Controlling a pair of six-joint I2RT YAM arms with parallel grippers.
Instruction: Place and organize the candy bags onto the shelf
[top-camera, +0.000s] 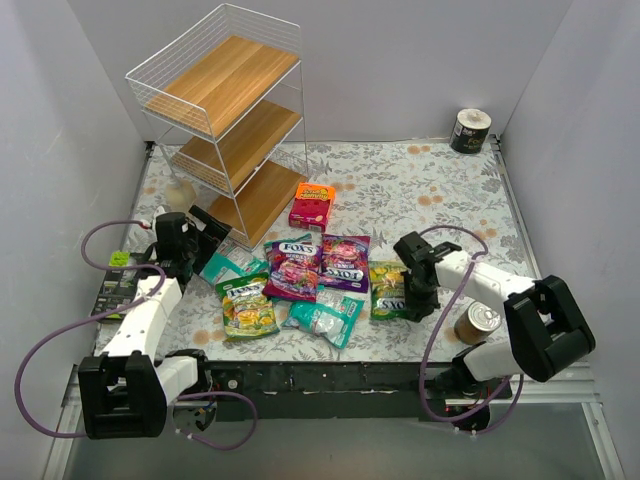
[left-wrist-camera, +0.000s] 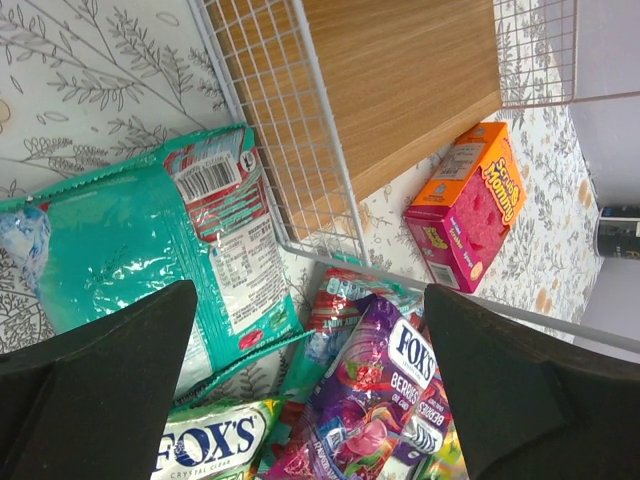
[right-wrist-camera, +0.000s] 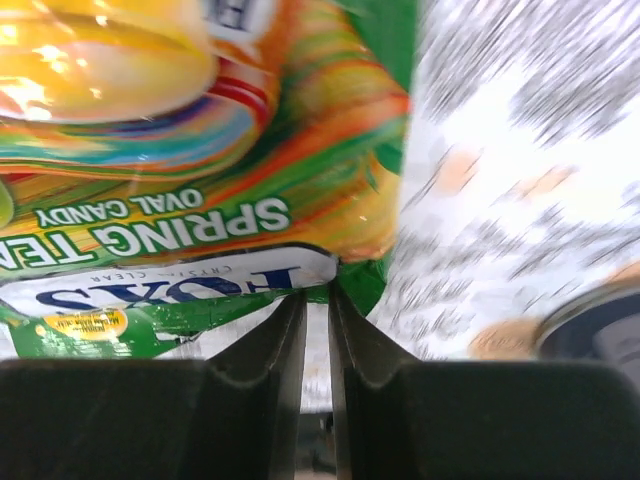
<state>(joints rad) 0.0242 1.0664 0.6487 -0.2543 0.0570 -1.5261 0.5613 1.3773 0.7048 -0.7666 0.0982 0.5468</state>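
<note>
**Claws and candy stock, left to right**

Left claw (left-wrist-camera: 308, 300): fingers spread wide, poised over the teal bag (left-wrist-camera: 120, 250), which lies against the bottom wire of the shelf (top-camera: 225, 80) (likely the next pick). Middle: purple bags (top-camera: 295, 268), loose on the table (top-camera: 420, 190); none shelved yet. Right claw (right-wrist-camera: 316, 295): fingers pinched almost together on the green bag (right-wrist-camera: 200, 180) at its edge, apparently for carrying shelfward.

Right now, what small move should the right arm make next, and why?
Probably lift a little: the right gripper looks pinched shut on the edge of the glossy yellow-green FOX'S candy bag, which lies on the floral tablecloth, far from the white wire shelf with bare wooden tiers.
</note>
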